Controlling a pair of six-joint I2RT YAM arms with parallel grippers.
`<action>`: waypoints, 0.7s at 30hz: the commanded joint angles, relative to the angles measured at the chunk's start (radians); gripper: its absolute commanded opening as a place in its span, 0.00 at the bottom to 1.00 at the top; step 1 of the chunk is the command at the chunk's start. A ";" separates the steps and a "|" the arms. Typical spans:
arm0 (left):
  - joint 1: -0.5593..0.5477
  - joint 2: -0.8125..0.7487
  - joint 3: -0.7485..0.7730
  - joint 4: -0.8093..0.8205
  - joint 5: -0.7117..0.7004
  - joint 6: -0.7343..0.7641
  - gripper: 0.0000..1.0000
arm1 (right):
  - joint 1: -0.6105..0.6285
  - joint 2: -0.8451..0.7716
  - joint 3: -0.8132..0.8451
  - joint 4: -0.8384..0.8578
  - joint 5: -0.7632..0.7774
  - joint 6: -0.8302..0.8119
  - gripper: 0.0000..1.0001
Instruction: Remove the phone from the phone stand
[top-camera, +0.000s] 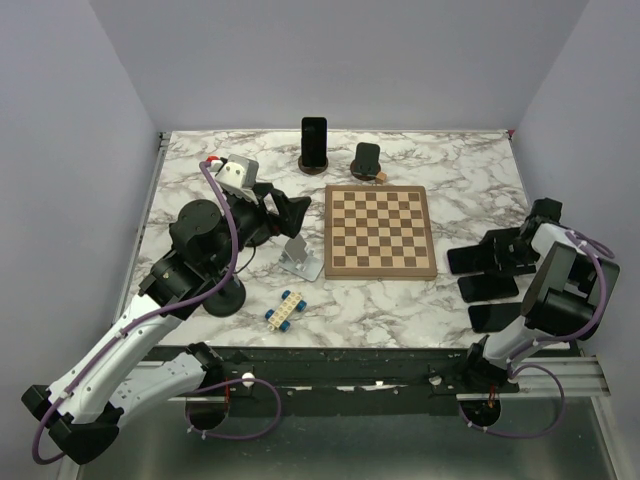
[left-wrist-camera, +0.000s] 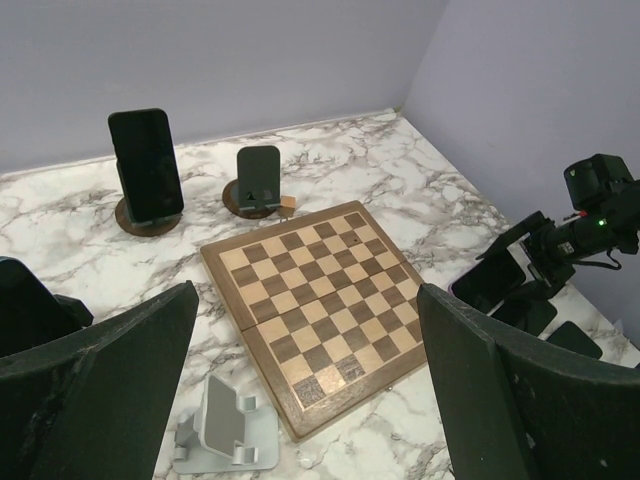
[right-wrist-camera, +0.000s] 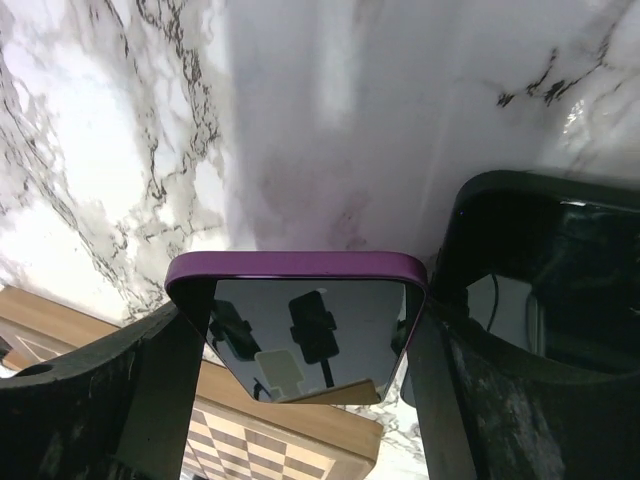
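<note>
Right fingers (right-wrist-camera: 90, 400) clamping phone (right-wrist-camera: 300, 310) | left fingers (left-wrist-camera: 100, 380) spread wide, empty

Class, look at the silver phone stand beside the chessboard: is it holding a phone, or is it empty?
Empty: the silver stand shows a bare backplate and front lip, and nothing rests on it.

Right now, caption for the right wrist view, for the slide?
Right gripper closed on a purple-edged phone against the marble table, chessboard at frame bottom, another dark phone at right.
</note>
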 joint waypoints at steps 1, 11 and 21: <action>0.005 0.004 0.031 -0.017 0.011 -0.001 0.99 | -0.029 -0.010 -0.017 0.008 0.036 0.047 0.10; 0.007 0.001 0.031 -0.016 0.007 0.004 0.99 | -0.052 0.025 -0.032 0.044 0.033 0.062 0.20; 0.012 0.008 0.031 -0.016 0.026 -0.006 0.99 | -0.070 0.034 -0.035 0.047 0.065 0.039 0.36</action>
